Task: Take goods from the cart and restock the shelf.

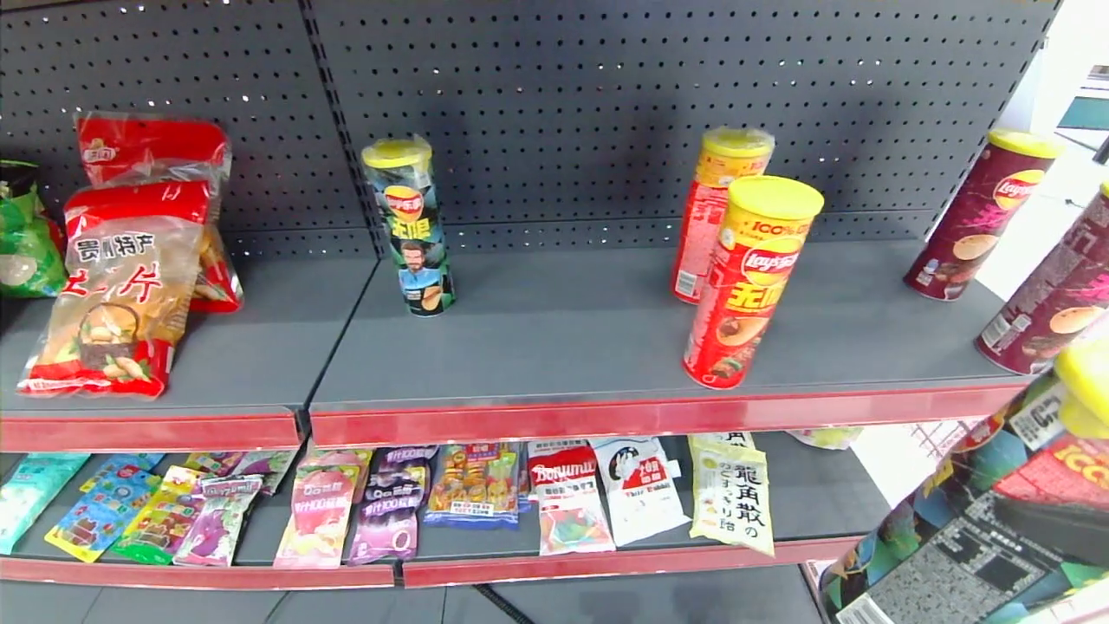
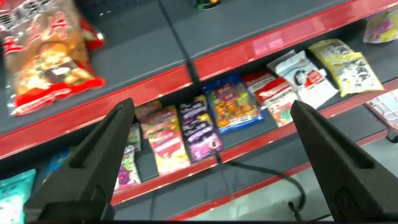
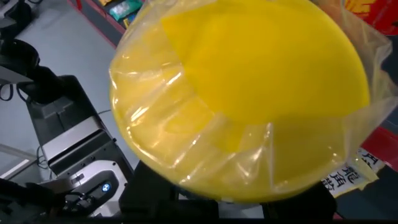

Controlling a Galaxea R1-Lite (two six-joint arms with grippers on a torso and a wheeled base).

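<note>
**Step in hand.** Judging from the layout, the delivery step is under way: one item is being held off the shelf [image 1: 563,338] and is not yet placed.

**Left side.** The left gripper [image 2: 211,104] is hanging lower than the standing teal can [image 1: 409,227], out in front of the rack. Its fingers [image 2: 99,155] are spread wide and are gripping nothing.

**Centre.** A bare stretch of board is lying just to the right of the teal can. Two red cans [image 1: 749,277] are standing farther right on the same board, and two maroon cans [image 1: 979,217] beyond them.

**Right side.** Well to the right of the teal can, and lower than it, the right gripper [image 1: 1053,524] is clamping the carried can [image 1: 953,537] across its body, clear of the board's front edge. This can is carrying the same dark teal print as the teal can.

**Orientation.** The carried can is tilting rather than standing upright. Its long axis is running on a diagonal, with the film-wrapped yellow lid [image 3: 249,81] at the higher end, pointing up and away from the teal can, and the base at the lower end.

**Next move.** The can is probably needing to be raised above the board, swung toward the teal can, turned lid-up and set down on the bare stretch beside it without knocking the red cans.
</note>
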